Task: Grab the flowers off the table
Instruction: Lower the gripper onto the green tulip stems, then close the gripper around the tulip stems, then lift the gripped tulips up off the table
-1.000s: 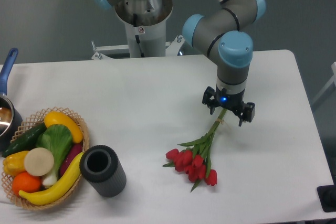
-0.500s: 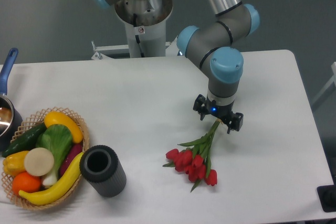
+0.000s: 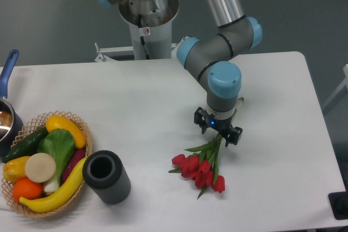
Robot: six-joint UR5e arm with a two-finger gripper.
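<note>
Far out to the left of the jaws, a wicker basket (image 3: pixel 86 134) w/ produce is sitting on the table (image 3: pixel 141 96); a blue-handled pot (image 3: pixel 6 113) is peeking in at the frame edge, mostly cut off. Closer in, still left of the jaws and a bit toward the camera, a dark cylinder cup (image 3: pixel 106 176) is standing upright.

Now the action: gripper (image 3: pixel 218 129) is hanging low over the stems, jaws spread, one finger each side of the stem line, nothing pinched as far as I can see. The flowers (image 3: pixel 202 164) are lying flat on the table, red buds fanning out below and left of the jaws, thin green stems running up between them.

Progress, my read: approach is basically done, alignment looking good; closing, gripping and lifting are all still to do. Flowers aren't off the table yet.

Hard to make out: the middle of the stems is hiding under the gripper body, so can't tell whether the fingertips are touching the table or the stems. Finger gap is small in frame, too.
</note>
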